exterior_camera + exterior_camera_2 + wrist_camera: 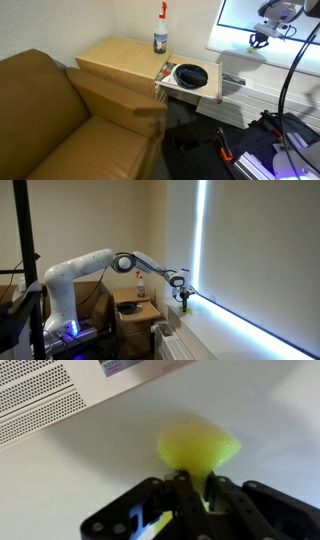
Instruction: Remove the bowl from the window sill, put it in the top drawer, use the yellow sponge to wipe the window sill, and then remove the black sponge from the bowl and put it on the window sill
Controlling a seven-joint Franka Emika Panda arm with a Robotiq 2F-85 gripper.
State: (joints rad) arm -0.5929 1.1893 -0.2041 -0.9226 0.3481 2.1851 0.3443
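Observation:
My gripper (197,482) is shut on the yellow sponge (198,444), which is pinched between the fingers and sticks out ahead over the white window sill (90,470). In both exterior views the gripper (260,41) (185,298) hangs over the sill with the sponge at its tips. The bowl (191,75), dark with something black inside it, sits in the open top drawer (205,93) of the wooden cabinet. I cannot tell the black sponge apart from the bowl.
A spray bottle (160,32) stands on the wooden cabinet top (115,55). A brown leather sofa (60,120) fills the near left. A vent grille (35,410) runs below the sill's near edge. Cables and gear (270,140) lie on the robot's black stand.

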